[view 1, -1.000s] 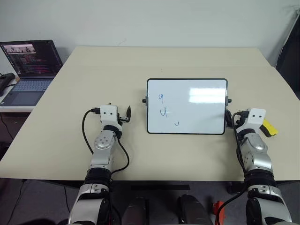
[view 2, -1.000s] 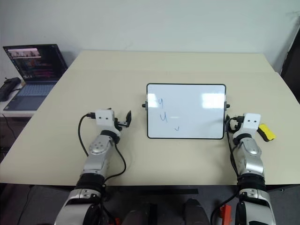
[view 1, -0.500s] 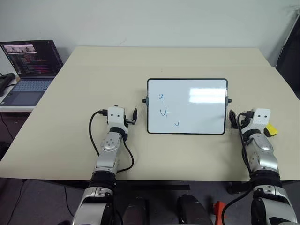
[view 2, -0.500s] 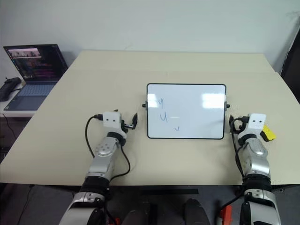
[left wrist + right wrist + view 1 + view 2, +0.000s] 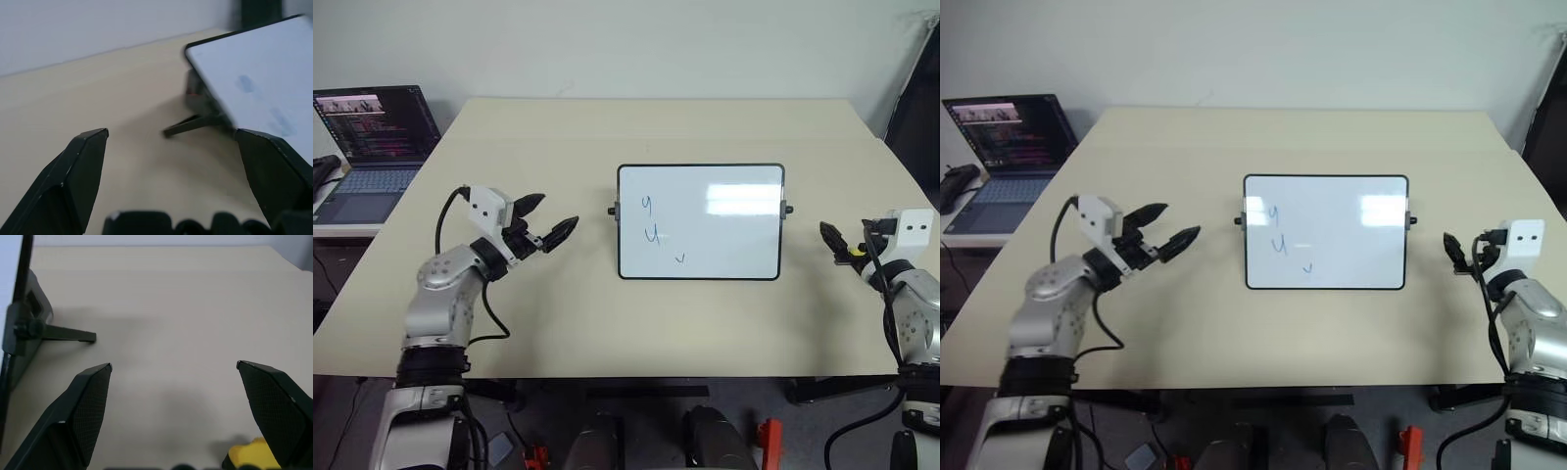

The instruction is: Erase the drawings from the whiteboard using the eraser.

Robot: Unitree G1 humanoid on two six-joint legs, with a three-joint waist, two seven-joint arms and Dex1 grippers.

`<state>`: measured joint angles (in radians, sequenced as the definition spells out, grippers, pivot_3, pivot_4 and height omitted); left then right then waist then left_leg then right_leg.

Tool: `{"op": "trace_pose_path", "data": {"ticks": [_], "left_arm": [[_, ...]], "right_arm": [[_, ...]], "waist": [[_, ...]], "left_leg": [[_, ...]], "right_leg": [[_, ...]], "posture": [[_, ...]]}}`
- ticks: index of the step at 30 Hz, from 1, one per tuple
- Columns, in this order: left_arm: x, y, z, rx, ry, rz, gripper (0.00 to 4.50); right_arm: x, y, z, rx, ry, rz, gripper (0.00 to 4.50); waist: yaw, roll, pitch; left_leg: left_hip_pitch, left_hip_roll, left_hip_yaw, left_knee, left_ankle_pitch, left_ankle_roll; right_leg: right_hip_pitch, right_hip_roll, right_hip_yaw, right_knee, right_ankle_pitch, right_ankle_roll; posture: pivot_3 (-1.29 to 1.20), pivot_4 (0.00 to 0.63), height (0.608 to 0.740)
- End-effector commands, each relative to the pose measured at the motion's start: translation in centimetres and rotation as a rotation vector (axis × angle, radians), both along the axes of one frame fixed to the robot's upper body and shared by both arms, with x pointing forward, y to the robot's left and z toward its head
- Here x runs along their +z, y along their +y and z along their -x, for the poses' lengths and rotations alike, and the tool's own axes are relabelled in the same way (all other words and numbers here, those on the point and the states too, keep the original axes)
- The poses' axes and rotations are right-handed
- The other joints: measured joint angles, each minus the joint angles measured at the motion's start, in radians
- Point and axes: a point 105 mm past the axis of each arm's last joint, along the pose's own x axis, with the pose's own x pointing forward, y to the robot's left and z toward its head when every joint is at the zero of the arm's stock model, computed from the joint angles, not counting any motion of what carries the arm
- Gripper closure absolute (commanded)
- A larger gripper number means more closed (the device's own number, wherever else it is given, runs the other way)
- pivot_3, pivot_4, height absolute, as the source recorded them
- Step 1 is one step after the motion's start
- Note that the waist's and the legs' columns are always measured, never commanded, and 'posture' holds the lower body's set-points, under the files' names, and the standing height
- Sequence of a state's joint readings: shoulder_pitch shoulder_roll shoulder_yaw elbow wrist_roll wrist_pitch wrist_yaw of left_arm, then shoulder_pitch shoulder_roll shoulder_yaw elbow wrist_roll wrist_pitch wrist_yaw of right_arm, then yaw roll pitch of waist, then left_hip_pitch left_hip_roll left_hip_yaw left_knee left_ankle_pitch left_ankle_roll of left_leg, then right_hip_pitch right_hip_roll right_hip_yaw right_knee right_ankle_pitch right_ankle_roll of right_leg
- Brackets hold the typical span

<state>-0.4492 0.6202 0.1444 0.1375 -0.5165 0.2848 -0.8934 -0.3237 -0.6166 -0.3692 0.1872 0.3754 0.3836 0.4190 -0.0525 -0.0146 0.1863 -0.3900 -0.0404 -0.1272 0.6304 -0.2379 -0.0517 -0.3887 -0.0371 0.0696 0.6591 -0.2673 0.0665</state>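
Note:
The whiteboard (image 5: 724,230) stands propped on small black feet at the middle of the table. The drawings (image 5: 653,233) are three small blue squiggles on its left part. My left gripper (image 5: 557,211) hovers open above the table left of the board and points toward it. The board's near edge (image 5: 254,78) lies beyond its fingers. My right gripper (image 5: 1455,246) hangs open to the right of the board. The yellow eraser (image 5: 248,455) lies on the table just under its right finger, apart from it.
The beige table (image 5: 656,127) has bare room in front of, behind and beside the board. An open laptop (image 5: 377,137) sits on a lower desk off the table's far left corner. A black board foot (image 5: 63,334) juts out near my right gripper.
Both arms lifted off the table and swung outward. The left gripper turned to point right at the board. The right hand moved right and now covers the eraser from above.

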Motion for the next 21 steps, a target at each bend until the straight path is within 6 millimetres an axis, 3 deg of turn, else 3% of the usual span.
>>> {"op": "trace_pose_path", "data": {"ticks": [1,3,6,10,17,21], "left_arm": [[2.8,-5.6,3.3,-0.365,0.037,0.038,0.00],[3.1,-9.2,4.6,-0.524,0.070,0.041,0.00],[2.4,-14.0,4.9,-0.622,0.103,0.013,0.00],[-0.6,-20.0,4.5,-0.665,0.086,-0.078,0.00],[-3.7,-27.4,3.5,-0.577,0.018,-0.189,0.00],[-3.7,-29.4,3.8,-0.577,-0.009,-0.189,0.00]], "right_arm": [[1.3,-0.5,0.3,-0.002,0.006,0.053,0.02],[1.1,-0.7,0.4,-0.008,0.036,0.075,0.02],[0.7,-1.5,0.8,-0.027,0.098,0.093,0.02],[0.9,-3.1,1.7,-0.054,0.129,0.113,0.02],[3.2,-6.8,2.0,-0.127,0.052,0.065,0.02],[2.9,-7.4,1.6,-0.090,0.065,0.145,0.02]], "waist": [[0.004,0.000,0.000],[0.010,0.000,0.000],[0.016,0.000,0.000],[0.020,0.000,0.000],[0.019,0.000,0.000],[0.016,-0.001,0.000]], "left_leg": [[0.000,0.000,0.000,0.000,0.000,0.000],[-0.001,0.000,-0.001,0.000,0.000,0.000],[-0.001,0.000,-0.001,0.001,0.000,0.000],[0.000,-0.003,0.001,0.001,0.000,0.000],[0.000,-0.004,0.003,0.001,0.000,0.000],[0.000,-0.004,0.005,0.002,0.000,0.000]], "right_leg": [[0.000,0.000,0.000,0.000,0.000,0.000],[0.000,-0.001,0.000,0.000,0.000,0.001],[0.000,-0.002,0.000,0.000,-0.001,0.001],[0.001,-0.001,0.000,-0.001,-0.001,0.001],[0.001,0.000,0.002,-0.001,-0.001,0.001],[0.001,0.000,0.003,-0.002,-0.001,0.002]], "posture": [[0.00,0.150,0.740],[0.00,0.150,0.740],[0.00,0.150,0.740],[0.00,0.150,0.740],[0.00,0.150,0.740],[0.00,0.150,0.740]]}}
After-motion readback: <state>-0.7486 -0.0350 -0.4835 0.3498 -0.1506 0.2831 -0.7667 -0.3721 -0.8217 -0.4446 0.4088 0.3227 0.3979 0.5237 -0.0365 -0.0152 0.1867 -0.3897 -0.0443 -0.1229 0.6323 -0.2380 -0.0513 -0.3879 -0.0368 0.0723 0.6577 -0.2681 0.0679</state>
